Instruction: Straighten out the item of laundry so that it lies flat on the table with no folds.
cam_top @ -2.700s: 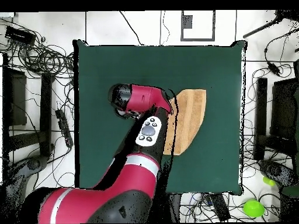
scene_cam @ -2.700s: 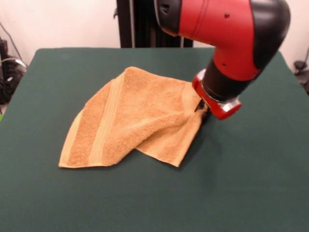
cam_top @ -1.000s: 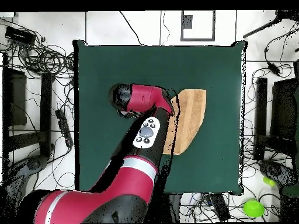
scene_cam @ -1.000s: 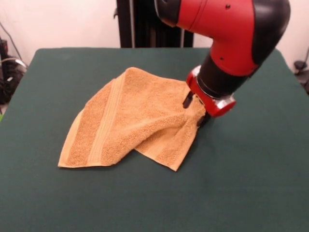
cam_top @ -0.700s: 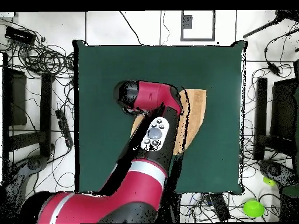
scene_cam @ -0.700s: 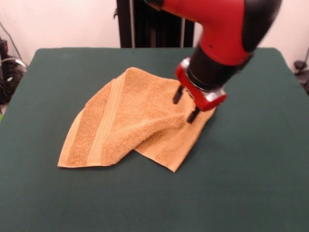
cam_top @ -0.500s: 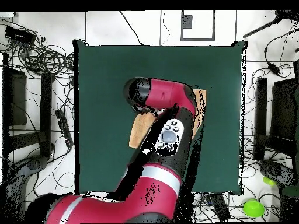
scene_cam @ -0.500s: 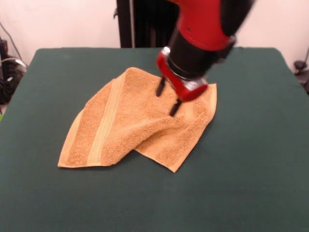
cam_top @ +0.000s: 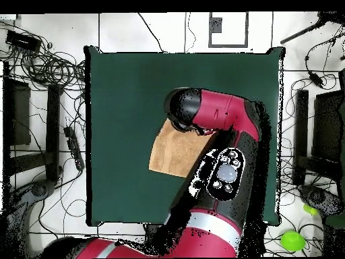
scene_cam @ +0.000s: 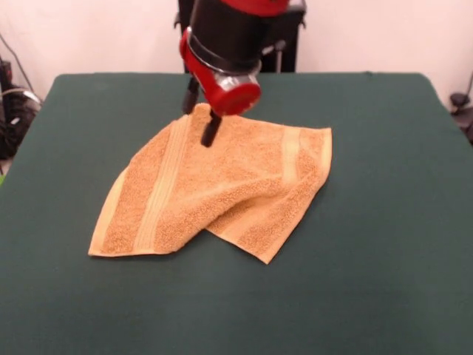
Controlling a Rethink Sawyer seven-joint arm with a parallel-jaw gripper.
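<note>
We are between grasps: the gripper (scene_cam: 200,116) hangs above the far corner of the towel (scene_cam: 222,185), its 2 fingers (scene_cam: 211,132) spread apart and holding nothing. The towel lies near the middle of the table (scene_cam: 384,244), and it is not flat: in the front view a ridge runs across its middle and the near edge is doubled under, so that 1 pale band (scene_cam: 164,181) shows on the left and another near the right edge. In the overhead view the arm (cam_top: 226,141) covers most of the towel (cam_top: 172,152).

We judge that the fold is not yet undone. The next move calls for lowering onto 1 corner or edge of the doubled part, closing on a single layer only, and drawing it outward, away from the ridge.

Compared with 1 second ago, the gripper has left the towel's right corner, risen, and travelled to the far left corner. That right corner now lies spread out on the table.
</note>
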